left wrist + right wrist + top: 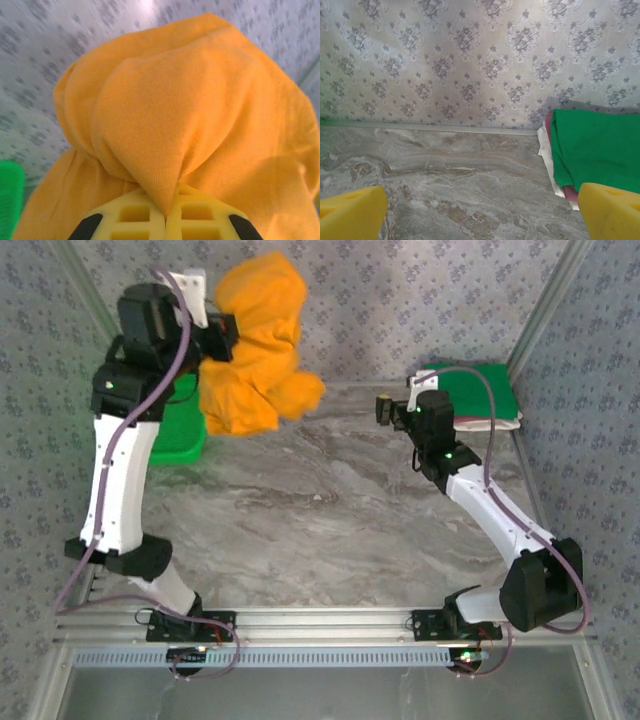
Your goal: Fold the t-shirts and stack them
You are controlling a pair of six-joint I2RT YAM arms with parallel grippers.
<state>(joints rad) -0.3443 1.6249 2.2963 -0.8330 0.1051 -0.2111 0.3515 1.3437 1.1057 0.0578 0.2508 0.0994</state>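
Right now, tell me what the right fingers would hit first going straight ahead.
Likely the patterned wall, reached across the table, though depth is unclear. The folded shirts lie to the right of the line the open right fingers point along.

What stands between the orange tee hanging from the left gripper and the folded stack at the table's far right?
The open right gripper hovers just left of the folded stack, on the line from the orange tee. The table between them is otherwise bare.
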